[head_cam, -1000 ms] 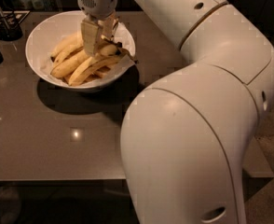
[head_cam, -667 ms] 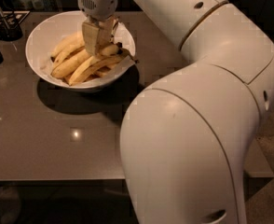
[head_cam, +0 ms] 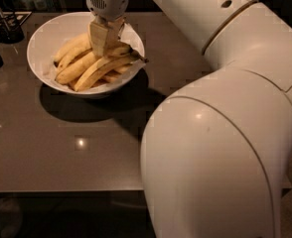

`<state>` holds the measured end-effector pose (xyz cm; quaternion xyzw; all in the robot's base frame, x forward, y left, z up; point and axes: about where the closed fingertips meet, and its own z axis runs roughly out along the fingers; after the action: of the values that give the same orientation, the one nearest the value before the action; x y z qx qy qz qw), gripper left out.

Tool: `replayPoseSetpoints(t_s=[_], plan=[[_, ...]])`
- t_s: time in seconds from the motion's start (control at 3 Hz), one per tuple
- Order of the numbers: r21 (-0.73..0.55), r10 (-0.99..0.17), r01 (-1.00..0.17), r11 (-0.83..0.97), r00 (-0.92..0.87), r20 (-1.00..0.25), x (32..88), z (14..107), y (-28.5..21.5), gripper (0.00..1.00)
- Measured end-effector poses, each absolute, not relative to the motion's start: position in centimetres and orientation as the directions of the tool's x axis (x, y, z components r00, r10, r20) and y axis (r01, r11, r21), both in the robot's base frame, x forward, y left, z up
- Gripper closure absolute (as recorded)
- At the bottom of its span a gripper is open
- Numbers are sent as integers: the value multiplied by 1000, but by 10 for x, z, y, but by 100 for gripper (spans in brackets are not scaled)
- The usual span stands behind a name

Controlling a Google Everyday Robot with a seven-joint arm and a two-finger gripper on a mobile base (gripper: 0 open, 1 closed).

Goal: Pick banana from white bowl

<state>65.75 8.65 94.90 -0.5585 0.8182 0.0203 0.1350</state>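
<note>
Toward the far left corner of the table, the banana (head_cam: 100,70) lies in the white bowl (head_cam: 44,37), at the front of the pile, running from the bowl's near side up to its right rim, where its dark end pokes just over the edge. Paler bananas (head_cam: 72,50) lie bunched behind it, toward the bowl's left side. The gripper (head_cam: 105,47) points straight down into the bowl, on top of the fruit at the pile's far right part, touching the bananas; its fingers have just closed. The bowl stands on a dark glossy table (head_cam: 81,143) and casts a shadow toward the near edge. A bulky white arm (head_cam: 220,133) fills the right side, reaching over the far edge. A dark holder (head_cam: 7,28) with utensils stands in the far left corner.
</note>
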Motion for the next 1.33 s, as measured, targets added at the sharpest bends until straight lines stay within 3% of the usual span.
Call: replayPoseSetpoints(t_s=[1.33], plan=[[-145, -845, -978, 148, -49, -533, 597, 1002, 64, 100]])
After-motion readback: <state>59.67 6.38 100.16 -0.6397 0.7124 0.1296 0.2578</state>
